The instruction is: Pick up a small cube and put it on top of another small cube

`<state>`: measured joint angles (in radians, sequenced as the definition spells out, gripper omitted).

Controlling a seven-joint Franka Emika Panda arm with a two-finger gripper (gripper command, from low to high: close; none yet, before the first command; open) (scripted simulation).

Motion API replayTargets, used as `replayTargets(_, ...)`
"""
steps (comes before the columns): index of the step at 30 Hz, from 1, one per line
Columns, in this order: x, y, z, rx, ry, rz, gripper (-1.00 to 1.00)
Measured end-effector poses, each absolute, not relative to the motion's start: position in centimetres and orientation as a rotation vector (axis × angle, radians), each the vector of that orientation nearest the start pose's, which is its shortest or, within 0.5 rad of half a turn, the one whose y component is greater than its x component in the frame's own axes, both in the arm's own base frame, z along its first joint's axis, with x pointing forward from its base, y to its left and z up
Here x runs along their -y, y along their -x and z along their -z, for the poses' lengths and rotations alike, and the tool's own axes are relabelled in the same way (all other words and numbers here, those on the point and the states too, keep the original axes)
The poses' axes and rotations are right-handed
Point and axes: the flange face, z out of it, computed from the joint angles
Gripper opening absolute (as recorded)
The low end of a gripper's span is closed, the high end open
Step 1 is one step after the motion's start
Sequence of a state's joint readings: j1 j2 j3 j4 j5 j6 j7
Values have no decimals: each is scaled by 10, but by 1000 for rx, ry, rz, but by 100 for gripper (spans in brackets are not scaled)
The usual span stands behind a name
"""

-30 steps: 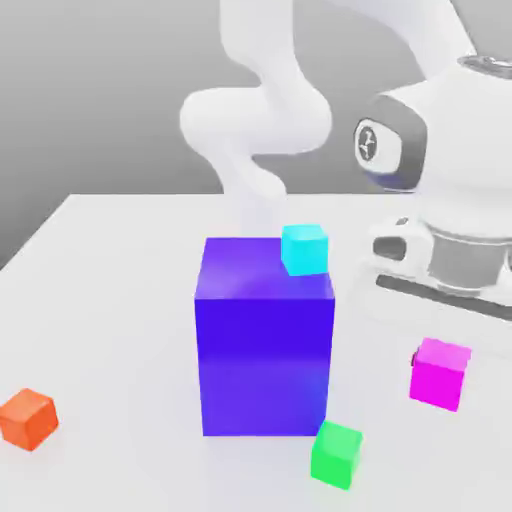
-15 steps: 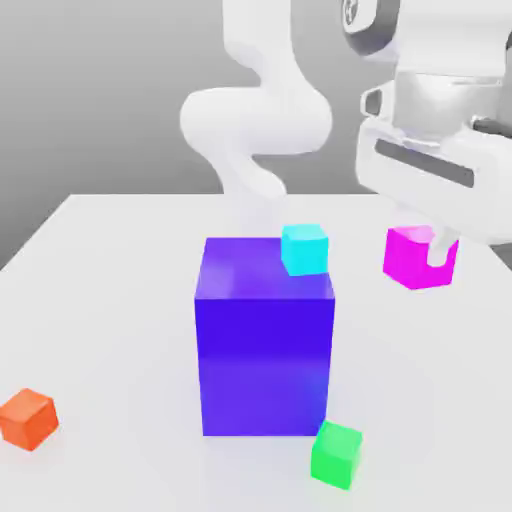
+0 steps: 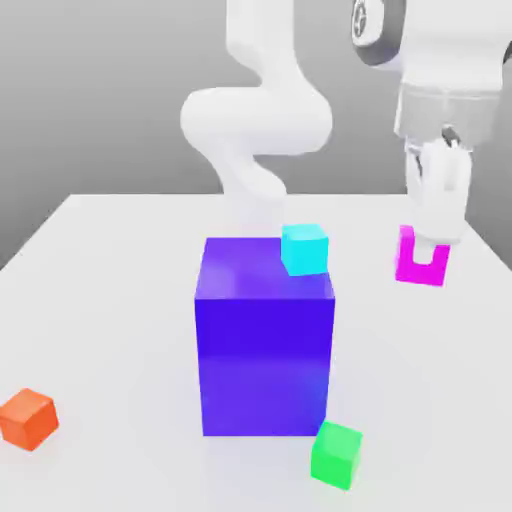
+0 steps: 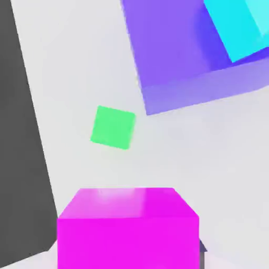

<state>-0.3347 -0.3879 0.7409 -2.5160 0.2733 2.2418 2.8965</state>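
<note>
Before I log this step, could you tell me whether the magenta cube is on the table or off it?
Off it: the magenta cube hangs in the end effector, above the table.

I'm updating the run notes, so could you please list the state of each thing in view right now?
Gripper: shut on the magenta cube, pointing down.
Magenta cube: held in the air between the fingers.
Cyan cube: resting on the blue block's top.
Blue block: standing on the table.
Green cube: resting on the table.
Orange cube: resting on the table.

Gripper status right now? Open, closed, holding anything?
Gripper: closed on the magenta cube, lifted off the table.
</note>
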Motion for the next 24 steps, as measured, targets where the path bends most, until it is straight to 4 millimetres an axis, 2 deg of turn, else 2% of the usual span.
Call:
replayTargets(8,-158,-410,-323,-3106,254,33,-100)
replayTargets(16,-108,-430,-251,-3132,-183,7,-100)
replayTargets(20,-101,-433,-198,-3130,-227,5,-100)
replayTargets(21,-101,-433,-187,-3130,-230,4,100)
replayTargets(24,-101,-433,-187,-3130,-230,4,100)
